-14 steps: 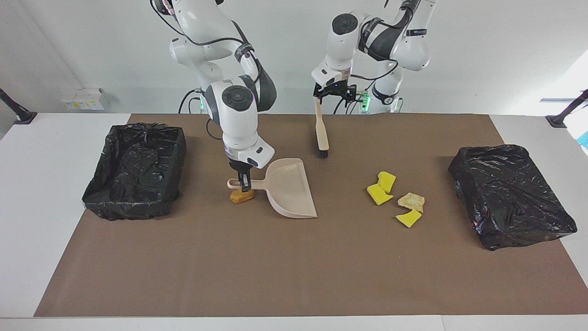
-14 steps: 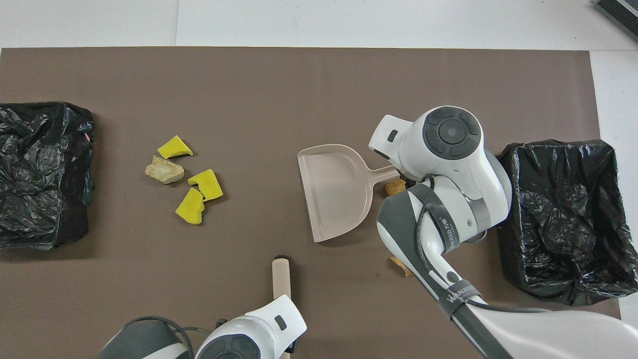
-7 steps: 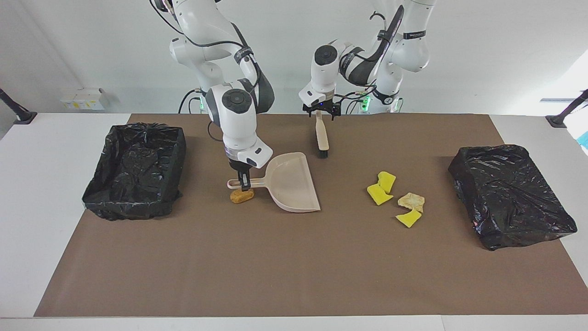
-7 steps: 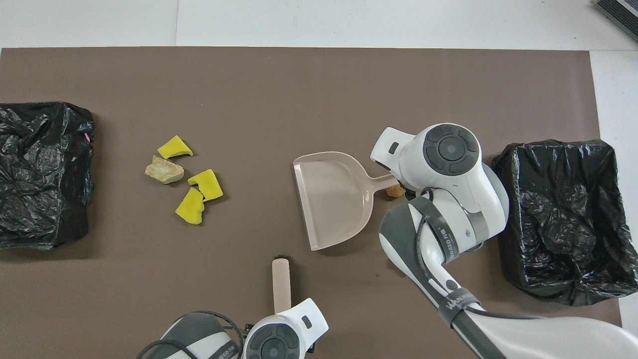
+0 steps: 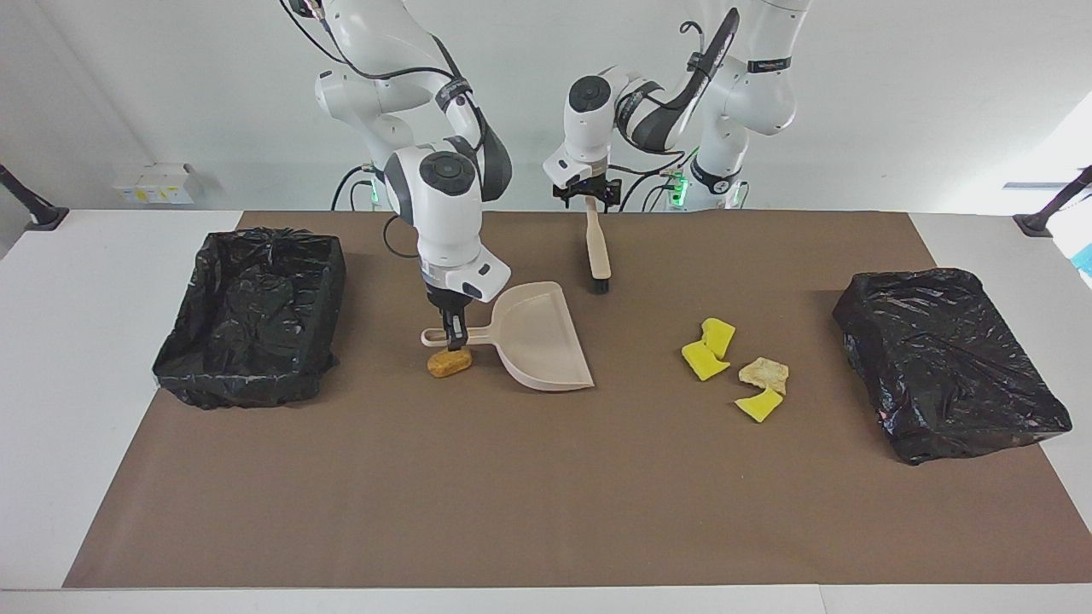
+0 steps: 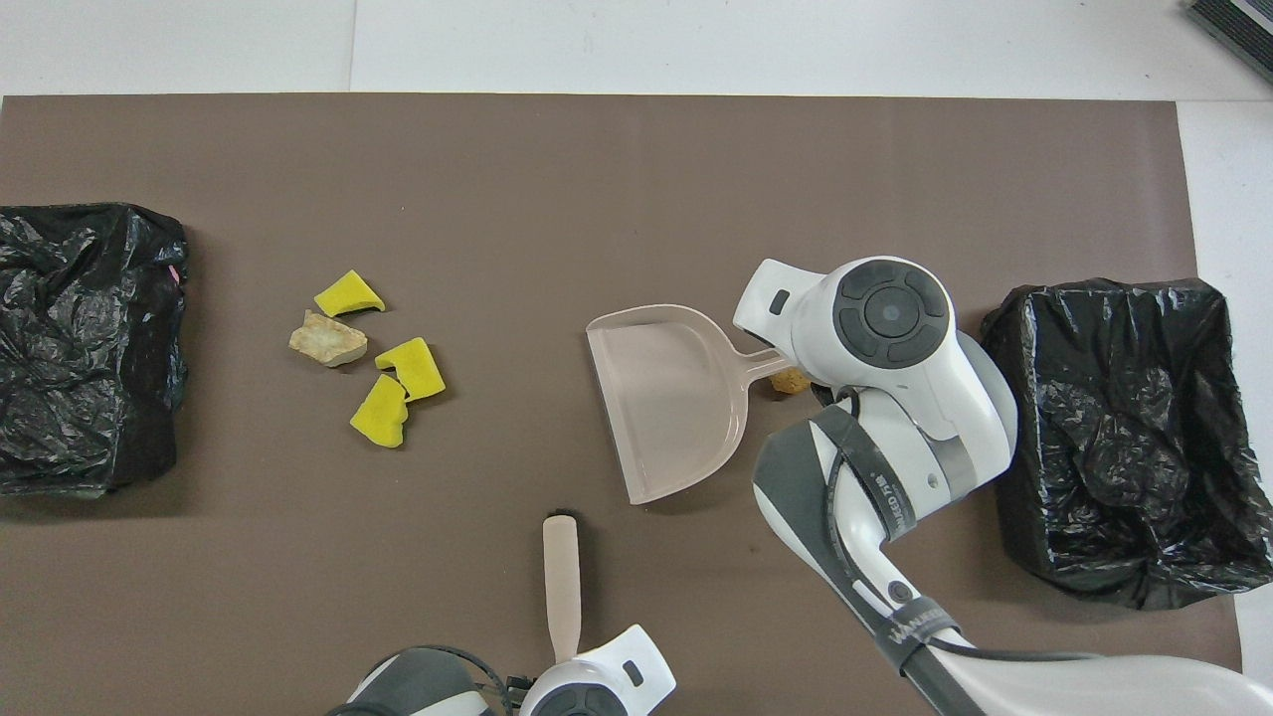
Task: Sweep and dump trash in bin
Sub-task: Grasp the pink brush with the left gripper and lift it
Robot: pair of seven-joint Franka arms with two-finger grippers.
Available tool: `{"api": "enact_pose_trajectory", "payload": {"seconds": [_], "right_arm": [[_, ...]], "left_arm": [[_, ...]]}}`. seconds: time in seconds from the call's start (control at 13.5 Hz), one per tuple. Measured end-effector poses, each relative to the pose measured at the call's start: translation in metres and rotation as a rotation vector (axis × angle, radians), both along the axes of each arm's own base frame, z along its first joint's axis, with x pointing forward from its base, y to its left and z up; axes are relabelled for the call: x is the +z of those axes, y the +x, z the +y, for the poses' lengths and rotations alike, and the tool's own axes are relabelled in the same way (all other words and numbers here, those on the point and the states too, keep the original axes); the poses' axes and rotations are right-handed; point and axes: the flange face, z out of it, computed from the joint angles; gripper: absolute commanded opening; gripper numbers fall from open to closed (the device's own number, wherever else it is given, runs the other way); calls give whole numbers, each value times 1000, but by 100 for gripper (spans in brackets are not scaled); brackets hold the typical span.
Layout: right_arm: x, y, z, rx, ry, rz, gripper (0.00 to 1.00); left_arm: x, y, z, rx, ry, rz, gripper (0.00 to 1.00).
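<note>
Three yellow wedges (image 5: pixel 705 361), two tan lumps (image 5: pixel 763 373), one dustpan (image 5: pixel 537 337).

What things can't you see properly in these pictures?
- Overhead view: the right gripper and its hold on the dustpan handle are hidden under the arm's own wrist.
- Overhead view: the orange lump is mostly covered by that same wrist.
- Overhead view: the left gripper is cut off by the bottom edge, along with the end of the brush.
- Both views: the black bag at the left arm's end hides whatever is under it.
</note>
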Motion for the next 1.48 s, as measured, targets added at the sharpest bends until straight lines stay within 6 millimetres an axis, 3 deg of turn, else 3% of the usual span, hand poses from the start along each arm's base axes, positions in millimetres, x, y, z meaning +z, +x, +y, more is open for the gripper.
{"api": "enact_pose_trajectory", "payload": {"seconds": [0.3,0.44,0.59,0.81,0.96,1.11,1.26,1.48], "right_arm": [[0,-1,0,-4,0,-1,0],[1,-1,1,-30,3,-5,0],[3,-4,7,-68,9,-15,0],[9,-17,34,-181,26,-37,0],[11,-23,47,-238,35,-52,0],[9,-30,59,-258,39,-56,0],[3,-37,74,-253,36,-59,0],[-10,-40,85,-243,29,-48,0]], "left_arm": [[-2,4,8,14,34,31,0],[3,20,22,19,61,74,0],[22,47,40,45,81,127,0],[71,107,77,179,76,164,0],[115,159,122,292,44,149,0],[143,199,170,345,30,99,0],[144,232,225,336,5,91,0],[141,289,326,396,-27,83,0]]}}
